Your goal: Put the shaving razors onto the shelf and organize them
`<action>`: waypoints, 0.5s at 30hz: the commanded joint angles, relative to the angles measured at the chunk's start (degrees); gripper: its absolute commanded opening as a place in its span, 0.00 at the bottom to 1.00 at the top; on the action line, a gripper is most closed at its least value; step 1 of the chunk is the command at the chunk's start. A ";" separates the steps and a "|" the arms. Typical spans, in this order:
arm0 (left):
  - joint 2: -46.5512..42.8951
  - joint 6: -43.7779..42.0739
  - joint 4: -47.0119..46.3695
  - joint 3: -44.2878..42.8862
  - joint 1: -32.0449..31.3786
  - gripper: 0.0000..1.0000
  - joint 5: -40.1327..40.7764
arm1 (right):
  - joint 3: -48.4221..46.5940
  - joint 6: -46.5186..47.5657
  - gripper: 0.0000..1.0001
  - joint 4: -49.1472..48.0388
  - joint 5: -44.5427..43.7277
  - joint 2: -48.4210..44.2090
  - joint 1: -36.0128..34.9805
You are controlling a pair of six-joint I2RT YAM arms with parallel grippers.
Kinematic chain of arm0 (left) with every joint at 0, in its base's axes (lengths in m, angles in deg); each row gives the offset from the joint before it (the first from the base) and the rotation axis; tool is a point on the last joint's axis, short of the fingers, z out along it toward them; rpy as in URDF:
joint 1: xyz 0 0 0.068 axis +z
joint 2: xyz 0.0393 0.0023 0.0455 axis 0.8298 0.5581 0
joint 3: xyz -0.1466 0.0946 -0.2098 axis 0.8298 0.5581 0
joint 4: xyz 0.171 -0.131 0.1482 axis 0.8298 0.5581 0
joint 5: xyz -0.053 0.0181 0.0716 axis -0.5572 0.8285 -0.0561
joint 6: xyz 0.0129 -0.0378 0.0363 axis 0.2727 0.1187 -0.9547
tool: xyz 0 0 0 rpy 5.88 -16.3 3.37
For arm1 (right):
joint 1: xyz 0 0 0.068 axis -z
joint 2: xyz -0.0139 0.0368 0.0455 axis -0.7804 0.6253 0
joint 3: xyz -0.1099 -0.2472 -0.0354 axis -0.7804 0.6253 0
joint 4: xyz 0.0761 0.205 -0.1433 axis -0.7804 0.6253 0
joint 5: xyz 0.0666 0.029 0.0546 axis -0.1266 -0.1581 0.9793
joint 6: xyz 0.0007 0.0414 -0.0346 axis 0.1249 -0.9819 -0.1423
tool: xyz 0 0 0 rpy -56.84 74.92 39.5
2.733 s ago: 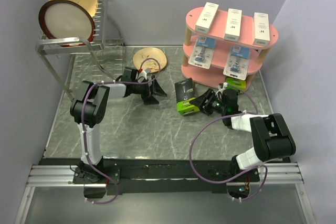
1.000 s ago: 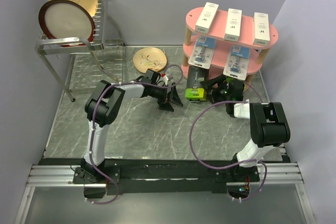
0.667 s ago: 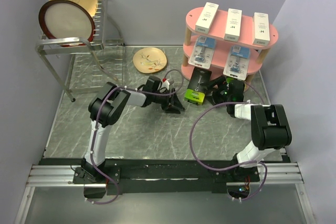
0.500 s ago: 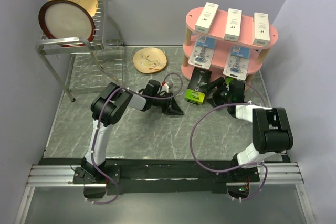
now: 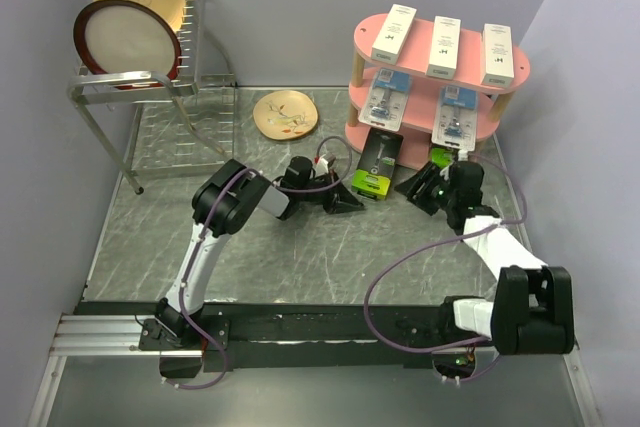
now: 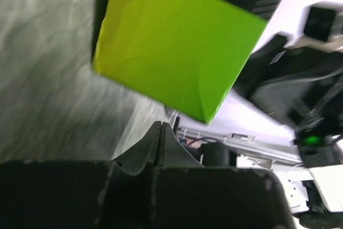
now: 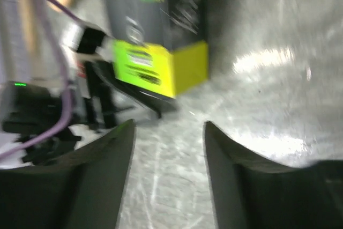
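Black-and-lime box (image 5: 372, 160) is lying at shelf's (image 5: 363, 39) 7 o'clock. Left gripper (image 5: 352, 201), pressed together, is sitting at its 7 o'clock; right gripper (image 5: 416, 187), spread, at 4.

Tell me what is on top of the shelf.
Three white boxes stand in a row on the shelf's top board. The strip of board behind them is bare.

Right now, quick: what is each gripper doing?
Left gripper: closed, holding nothing; the black-and-lime box sits just beyond its fingers.
Right gripper: open, empty.
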 commanded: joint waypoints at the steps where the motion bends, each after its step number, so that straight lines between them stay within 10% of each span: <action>1: 2.42 6.23 -4.20 -1.76 -1.96 0.01 1.94 | 1.82 -0.76 0.56 -4.01 -3.73 2.83 -3.65; 15: 5.75 9.57 -5.17 -5.97 -2.05 0.01 4.05 | -4.69 -6.03 0.10 -3.06 -18.32 14.08 -12.88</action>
